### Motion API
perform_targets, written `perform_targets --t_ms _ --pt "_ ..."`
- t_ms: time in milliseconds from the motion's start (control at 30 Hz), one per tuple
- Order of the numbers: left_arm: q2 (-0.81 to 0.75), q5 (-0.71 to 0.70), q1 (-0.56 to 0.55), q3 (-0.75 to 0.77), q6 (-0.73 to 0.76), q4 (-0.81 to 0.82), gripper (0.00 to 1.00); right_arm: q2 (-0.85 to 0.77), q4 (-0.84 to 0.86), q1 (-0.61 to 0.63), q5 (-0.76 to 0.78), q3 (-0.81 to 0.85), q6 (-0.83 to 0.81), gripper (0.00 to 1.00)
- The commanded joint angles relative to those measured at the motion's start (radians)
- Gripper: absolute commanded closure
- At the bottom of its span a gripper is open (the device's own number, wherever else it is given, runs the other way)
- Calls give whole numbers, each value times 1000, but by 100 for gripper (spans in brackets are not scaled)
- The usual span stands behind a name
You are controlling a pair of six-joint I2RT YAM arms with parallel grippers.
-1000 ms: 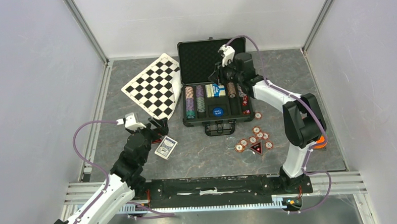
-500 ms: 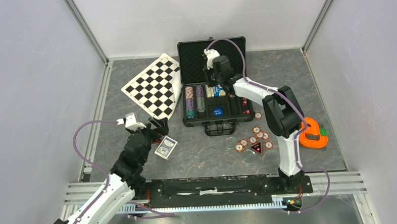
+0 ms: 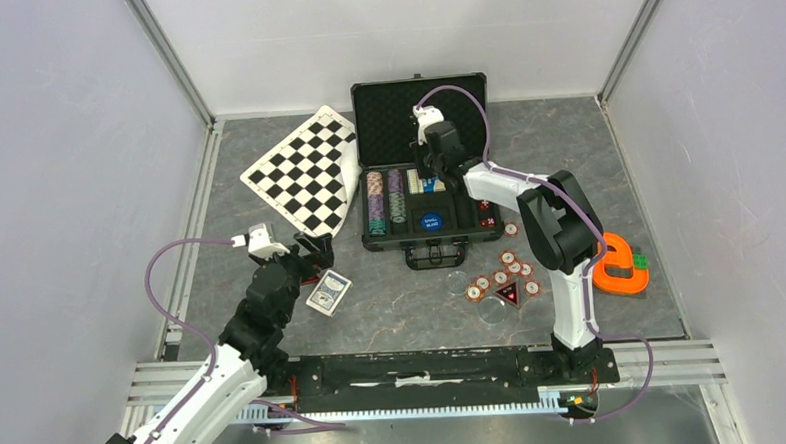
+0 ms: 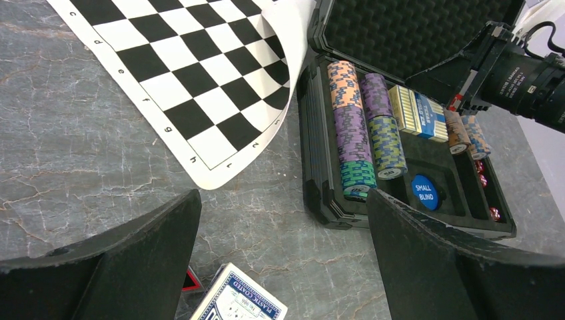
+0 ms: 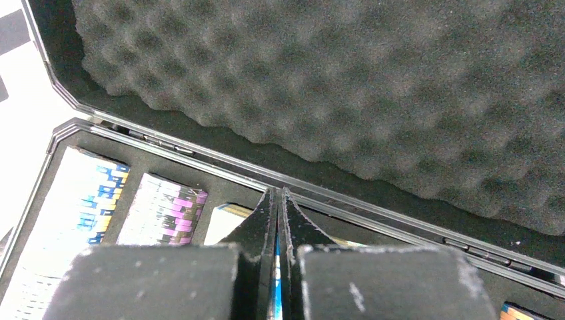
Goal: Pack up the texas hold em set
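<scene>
The loose card deck (image 4: 238, 305) is found on the table (image 4: 80, 167) just under the left gripper (image 4: 283, 200), between its wide-open, empty jaws, its long axis apparently slanted across the gap. The right gripper (image 5: 278, 192), closed on nothing, is seen far off over the case (image 3: 419, 106).

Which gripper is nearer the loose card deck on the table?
Left. The open left gripper hovers just beyond the card deck; the shut right gripper is far off, over the back of the case.
</scene>
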Motion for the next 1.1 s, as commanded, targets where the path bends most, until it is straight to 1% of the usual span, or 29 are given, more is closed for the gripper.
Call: perform_targets --t_ms 0,233,367,533,800,867,967,1067 --pt "6 -17 1 0 39 36 0 -12 -156 0 29 -20 3 100" --pt "3 -19 1 0 40 36 0 -59 -232 -3 84 120 -37 100" --pt "5 -16 1 0 39 36 0 -94 -235 -11 128 135 -48 100" --pt "11 -13 1 3 37 36 0 -97 -220 -31 148 81 -53 100" --pt "13 -14 1 2 39 37 0 -111 -117 -35 83 -147 -13 100" --pt "15 -13 1 2 37 38 0 -113 -104 -35 78 -181 -5 100" --pt "19 -10 1 3 38 42 0 -127 -104 -34 82 -180 -8 100" --pt "21 -8 0 2 38 43 0 -128 -154 -35 91 -86 -27 100"
